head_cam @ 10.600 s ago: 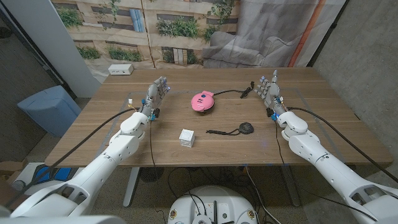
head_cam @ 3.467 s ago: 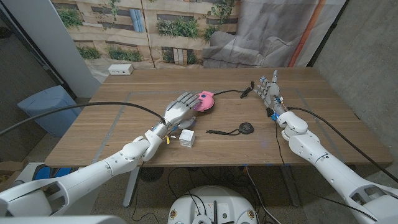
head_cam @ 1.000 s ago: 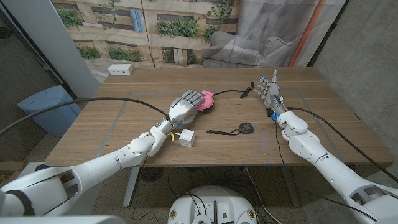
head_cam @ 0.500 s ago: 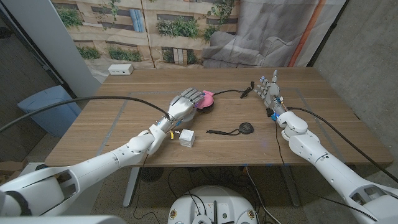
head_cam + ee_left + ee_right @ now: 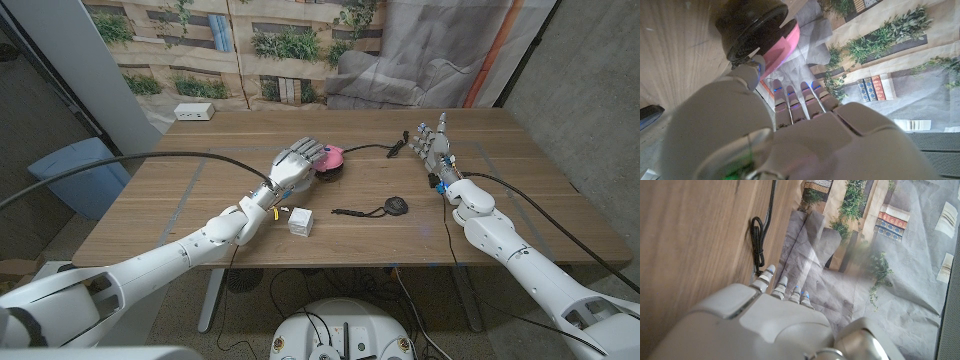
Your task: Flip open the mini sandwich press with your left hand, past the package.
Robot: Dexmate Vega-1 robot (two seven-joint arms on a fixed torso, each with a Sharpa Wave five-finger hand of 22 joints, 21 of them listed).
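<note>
Since half a second ago the left hand (image 5: 298, 160) has edged slightly left off the round pink mini sandwich press (image 5: 329, 160), now covering less of its near-left side, while the right hand (image 5: 433, 141) has stayed where it was. The left arm reaches diagonally across the brown wooden surface (image 5: 200, 195) from the near-left corner, passing just beside the small white cube-shaped package (image 5: 300, 221), which lies nearer the robot than the press. In the left wrist view the hand's smooth grey-white back (image 5: 805, 135) fills the foreground with fingers (image 5: 807, 100) reaching out side by side and the thumb lying against the press's (image 5: 767, 32) black underside and pink rim; whether it grips the lid cannot be told. The right hand stands on its edge, fingers upright and apart, holding nothing. A black cable (image 5: 375, 150) runs from the press toward it, and a flat black disc with a strap (image 5: 392, 207) lies between package and right arm. A white box (image 5: 194, 112) sits at the far-left corner.
</note>
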